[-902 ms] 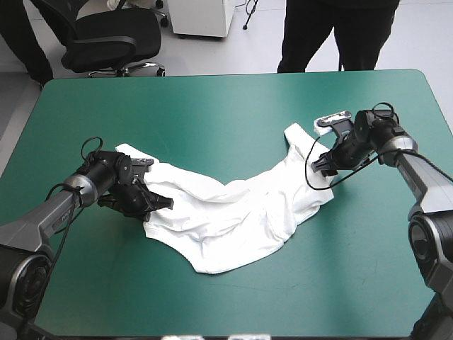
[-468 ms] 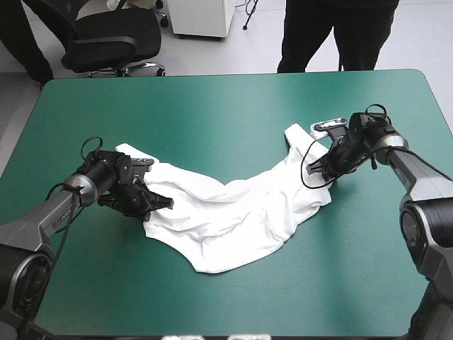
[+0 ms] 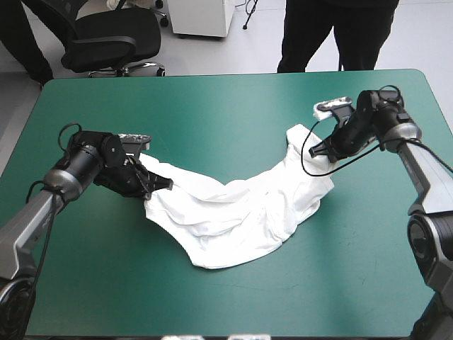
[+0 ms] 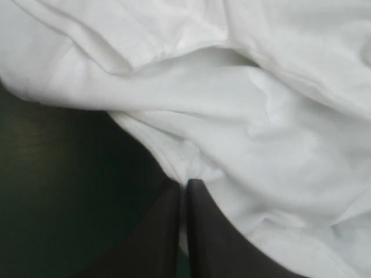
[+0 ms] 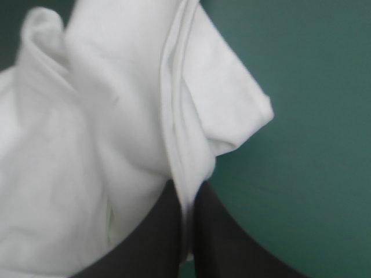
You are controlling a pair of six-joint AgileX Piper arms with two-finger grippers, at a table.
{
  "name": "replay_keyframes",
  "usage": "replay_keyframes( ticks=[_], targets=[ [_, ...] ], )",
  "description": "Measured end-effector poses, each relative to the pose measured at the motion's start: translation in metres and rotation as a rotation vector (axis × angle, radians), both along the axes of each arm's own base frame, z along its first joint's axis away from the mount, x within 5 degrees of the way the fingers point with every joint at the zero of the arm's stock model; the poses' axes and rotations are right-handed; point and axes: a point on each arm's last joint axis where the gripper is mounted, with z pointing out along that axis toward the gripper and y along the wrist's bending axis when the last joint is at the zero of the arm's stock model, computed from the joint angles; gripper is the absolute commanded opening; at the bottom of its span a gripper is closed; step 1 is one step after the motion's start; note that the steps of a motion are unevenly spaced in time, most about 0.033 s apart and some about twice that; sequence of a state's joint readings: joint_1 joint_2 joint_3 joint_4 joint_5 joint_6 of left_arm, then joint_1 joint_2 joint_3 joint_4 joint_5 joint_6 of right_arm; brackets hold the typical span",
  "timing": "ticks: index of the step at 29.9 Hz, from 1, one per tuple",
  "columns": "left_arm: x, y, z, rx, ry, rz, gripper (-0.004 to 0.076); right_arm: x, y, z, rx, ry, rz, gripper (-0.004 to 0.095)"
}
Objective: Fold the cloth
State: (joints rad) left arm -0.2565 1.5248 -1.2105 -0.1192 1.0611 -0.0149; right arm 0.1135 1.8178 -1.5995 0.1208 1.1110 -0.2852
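Left gripper (image 4: 184,184): the black fingers are all but closed, meeting in a narrow pointed arch with a thin fold of the T-shirt (image 3: 233,212) pinched between the tips. Seen from above, this grip point is at the garment's left end, over the left half of the table (image 3: 226,106). Right gripper (image 5: 185,194): the fingers are likewise nearly closed, and a doubled, hem-like edge of white fabric runs down between them. A rounded flap of cloth projects just ahead of the fingers over the teal-green cover. This grip point is at the garment's right end, toward the table's right edge. The T-shirt spans the two grippers as a crumpled, curved band across the middle of the table, its wrinkled centre sagging toward the near edge. Both held ends are lifted clear of the cover.
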Motion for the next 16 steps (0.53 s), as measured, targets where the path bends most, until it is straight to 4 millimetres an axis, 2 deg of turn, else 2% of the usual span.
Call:
replay_keyframes(
  ticks=[2, 6, 11, 16],
  targets=[
    [-0.007, 0.002, 0.022, -0.01, -0.045, -0.004, -0.0017, -0.006, -0.001, 0.033, 0.009, -0.064, 0.0, -0.0017],
    [-0.028, 0.007, 0.08, -0.047, -0.186, -0.012, -0.0017, -0.026, -0.003, 0.095, 0.03, -0.213, -0.004, -0.0017],
    [-0.065, 0.017, 0.159, -0.113, -0.437, -0.012, -0.0017, -0.056, -0.006, 0.158, 0.062, -0.392, -0.021, -0.0017],
    [-0.108, 0.028, 0.237, -0.179, -0.7, -0.016, -0.0017, -0.097, -0.01, 0.217, 0.104, -0.599, -0.031, -0.0017]
  ],
)
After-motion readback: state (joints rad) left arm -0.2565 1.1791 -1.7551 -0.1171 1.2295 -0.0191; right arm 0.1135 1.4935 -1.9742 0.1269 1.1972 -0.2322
